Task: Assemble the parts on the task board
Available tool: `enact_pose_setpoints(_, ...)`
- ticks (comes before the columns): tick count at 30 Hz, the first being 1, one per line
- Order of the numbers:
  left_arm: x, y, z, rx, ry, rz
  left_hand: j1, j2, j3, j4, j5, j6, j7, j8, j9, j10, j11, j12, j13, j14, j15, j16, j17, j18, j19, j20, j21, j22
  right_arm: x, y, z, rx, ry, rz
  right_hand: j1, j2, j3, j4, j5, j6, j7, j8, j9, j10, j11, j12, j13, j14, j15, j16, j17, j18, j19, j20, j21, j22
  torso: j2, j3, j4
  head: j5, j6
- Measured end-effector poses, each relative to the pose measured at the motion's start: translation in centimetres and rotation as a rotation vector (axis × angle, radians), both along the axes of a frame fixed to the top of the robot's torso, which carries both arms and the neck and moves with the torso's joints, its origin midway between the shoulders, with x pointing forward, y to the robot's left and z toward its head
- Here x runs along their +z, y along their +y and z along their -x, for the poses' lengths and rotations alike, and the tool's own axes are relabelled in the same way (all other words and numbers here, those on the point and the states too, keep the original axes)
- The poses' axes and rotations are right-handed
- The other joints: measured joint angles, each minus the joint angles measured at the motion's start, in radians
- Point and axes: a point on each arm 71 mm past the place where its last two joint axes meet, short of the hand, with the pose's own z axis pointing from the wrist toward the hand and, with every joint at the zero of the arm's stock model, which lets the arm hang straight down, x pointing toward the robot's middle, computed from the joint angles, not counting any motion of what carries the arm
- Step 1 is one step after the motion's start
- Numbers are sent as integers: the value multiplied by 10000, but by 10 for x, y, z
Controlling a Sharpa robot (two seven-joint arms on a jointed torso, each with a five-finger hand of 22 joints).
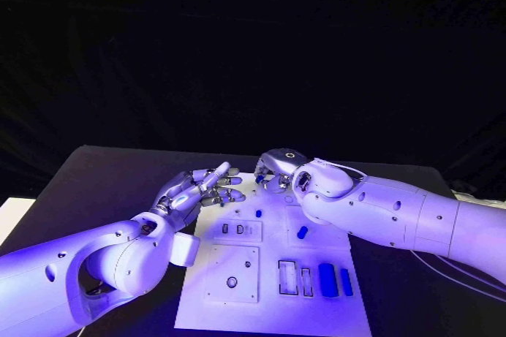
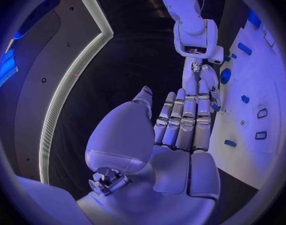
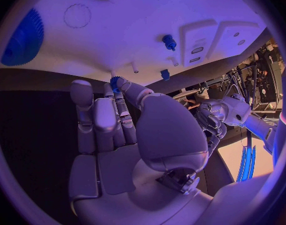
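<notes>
One task board [image 1: 316, 308] at lower centre; right hand [image 1: 276, 172] pinches one small blue part [image 3: 115, 81]; left hand [image 1: 200, 191] released, fingers apart

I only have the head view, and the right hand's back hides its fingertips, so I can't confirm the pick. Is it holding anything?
Observer: Yes. The right wrist view shows the right hand pinching a small blue toothed part between thumb and a fingertip.
Operator: Is the left hand carrying something too?
Observer: No. In the left wrist view the left hand has its fingers straight, side by side, with nothing in them.
Operator: Is anything hidden behind the right arm?
Observer: A large blue gear lies on the task board, apart from the pinched part.
</notes>
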Motion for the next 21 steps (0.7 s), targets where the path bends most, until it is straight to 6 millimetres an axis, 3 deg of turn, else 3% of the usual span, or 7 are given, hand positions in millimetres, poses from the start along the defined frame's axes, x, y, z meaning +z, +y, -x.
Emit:
enact_pose_setpoints(9,0,0,0,-3,2,-1,0,0,0,0,0,0,0,0,0,0,0,0,0,0,0,0,-1,1,0,0,0,0,-1,1,-3,-104,49,53,-103,-103,9,75,1,-46,46,-7,10,86,-85,-21,-1,0,0,0,-95,0,-39,39,7,-87,4,0,-11,2,-4)
enact_pose_setpoints(21,0,0,0,-5,10,-7,0,0,0,0,0,0,0,0,0,0,0,0,1,0,0,0,-1,1,0,0,0,0,-1,3,-4,-344,-69,61,-96,-201,77,142,0,-199,58,-7,-20,-89,-42,-21,0,0,0,-73,-215,0,-147,71,-33,-224,14,-5,-2,-18,-5)
